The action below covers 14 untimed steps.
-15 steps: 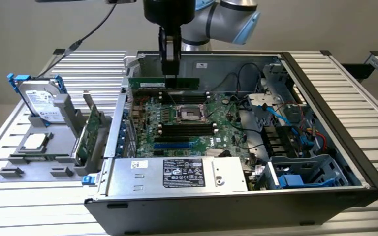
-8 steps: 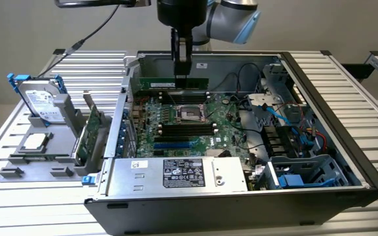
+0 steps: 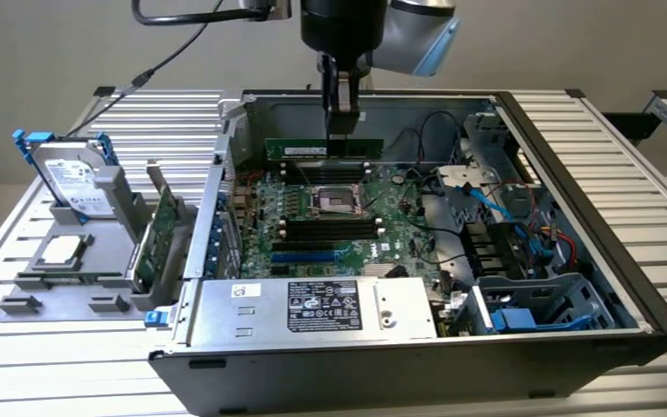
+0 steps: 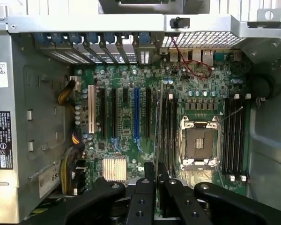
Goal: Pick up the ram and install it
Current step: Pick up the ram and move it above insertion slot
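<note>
- The arm (image 3: 340, 35) reaches down into the open PC case (image 3: 611, 261). Its gripper (image 3: 342, 137) has its fingers squeezed together on the ram (image 3: 299, 148), pinching the top edge.
- The ram is held level, standing on its long edge. It sticks out both sides of the fingers, a fair bit more toward the exterior view's left.
- In the wrist view the gripper (image 4: 156, 171) has the ram (image 4: 157, 122) edge-on, so it's just a thin line running straight out from between the fingertips.
- Right under the gripper is the motherboard (image 3: 398, 213), and the stick runs parallel to the black memory slots (image 3: 316, 169) there.
- From the wrist cam, those slots sit just beside the line of the stick, between it and the CPU socket (image 4: 199, 143).
- The bottom edge of the ram isn't touching a slot, it's hanging well above them.
- In the exterior view the CPU socket sits below the gripper, on the side of the slots farther from that camera.
- Well away from the gripper, outside the case on the exterior view's left, an expansion card (image 3: 166, 230) stands upright in a grey holder (image 3: 79, 282). A hard drive (image 3: 73, 178) is parked there too.
- The power supply (image 3: 310, 308) with its label sits at the near end of the case, well apart from the gripper.
</note>
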Each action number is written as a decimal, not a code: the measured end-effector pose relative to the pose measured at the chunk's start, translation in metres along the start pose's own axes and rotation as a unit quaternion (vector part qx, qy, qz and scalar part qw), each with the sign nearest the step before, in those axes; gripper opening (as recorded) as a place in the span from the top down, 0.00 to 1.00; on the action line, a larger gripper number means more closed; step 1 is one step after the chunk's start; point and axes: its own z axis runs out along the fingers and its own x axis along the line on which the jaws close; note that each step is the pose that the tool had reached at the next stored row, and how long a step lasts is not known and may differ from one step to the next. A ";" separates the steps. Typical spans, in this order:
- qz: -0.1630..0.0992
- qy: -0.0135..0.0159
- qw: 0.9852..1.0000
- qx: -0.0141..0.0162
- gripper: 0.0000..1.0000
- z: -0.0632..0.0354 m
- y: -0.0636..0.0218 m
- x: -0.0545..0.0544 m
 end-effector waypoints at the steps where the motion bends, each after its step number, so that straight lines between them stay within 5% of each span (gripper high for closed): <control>1: 0.000 0.000 1.000 0.000 0.86 0.0012 -0.0017 -0.002; 14: -0.001 0.001 1.000 0.004 0.86 0.0196 -0.0186 -0.035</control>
